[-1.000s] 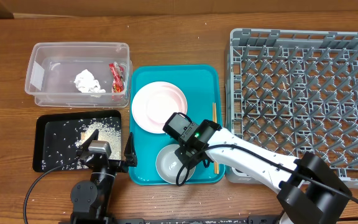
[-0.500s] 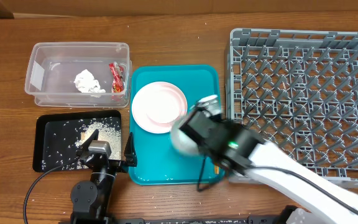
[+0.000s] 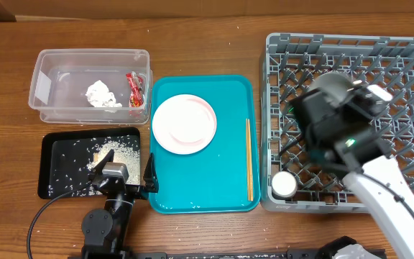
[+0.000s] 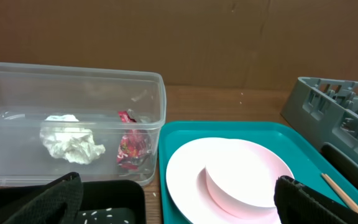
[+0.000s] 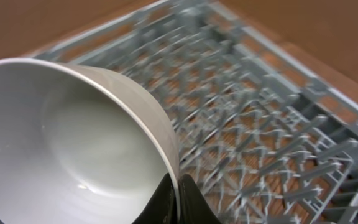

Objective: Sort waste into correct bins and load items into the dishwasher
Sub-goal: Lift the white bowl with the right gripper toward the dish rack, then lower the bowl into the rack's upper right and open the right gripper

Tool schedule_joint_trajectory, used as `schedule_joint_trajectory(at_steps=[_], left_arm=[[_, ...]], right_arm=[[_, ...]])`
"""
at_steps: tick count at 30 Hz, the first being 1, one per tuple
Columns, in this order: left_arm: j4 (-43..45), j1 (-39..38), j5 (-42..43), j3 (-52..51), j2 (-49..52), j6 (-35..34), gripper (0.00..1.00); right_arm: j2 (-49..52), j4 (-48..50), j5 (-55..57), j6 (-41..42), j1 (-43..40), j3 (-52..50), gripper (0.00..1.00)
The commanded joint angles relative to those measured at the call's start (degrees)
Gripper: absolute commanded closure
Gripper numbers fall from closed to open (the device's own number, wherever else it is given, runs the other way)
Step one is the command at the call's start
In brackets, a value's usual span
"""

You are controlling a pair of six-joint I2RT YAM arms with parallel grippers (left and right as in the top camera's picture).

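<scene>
Grey-white bowl [image 5: 73,143] pinched by right gripper [image 5: 178,190] (at its rim), over dish rack [image 5: 260,124]

Table [image 3: 192,36]: brown wood.
Clear tub [image 3: 92,52]: ahead-left of left gripper [image 3: 123,169] jaws.
Black tray [image 3: 45,165]: beneath, leftward.
Teal tray [image 3: 228,108]: ahead-right.
Dish rack [image 3: 336,39]: far right.

We see the tub [image 3: 92,52], holding tissue [image 3: 101,94] and wrapper [image 3: 134,88], behind the flat bin [image 3: 44,167], both left of the tray [image 3: 207,180] carrying plate [image 3: 184,123] and chopsticks [image 3: 249,158]. Right, the rack [image 3: 408,57] holds 1 cup [image 3: 284,183]; a bowl [image 3: 329,88] hangs above.
</scene>
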Motion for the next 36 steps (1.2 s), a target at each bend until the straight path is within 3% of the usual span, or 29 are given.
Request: schedule_joint_trajectory(at_steps=[1,7,19,29,36], left_arm=[[0.2,-0.3,0.5,-0.4,-0.6,0.3,0.0],[0.2,-0.3,0.5,-0.4,-0.6,0.3,0.0],[0.2,-0.3,0.5,-0.4,-0.6,0.3,0.0],[0.2,-0.3,0.5,-0.4,-0.6,0.3,0.0],[0.2,-0.3,0.5,-0.4,-0.6,0.3,0.0]], right_arm=[[2.3,1.6,4.6,3.3,-5.7,0.7,0.96],[9.3,2.9,10.4,2.6,-11.4,0.7,0.96],[24.6,2.7,13.3,2.6,-9.4,0.7,0.96],[25.8,2.4,13.3,2.7,-1.2,0.7,0.96],[25.8,0.3,13.4,2.7,0.0,0.7,0.96]])
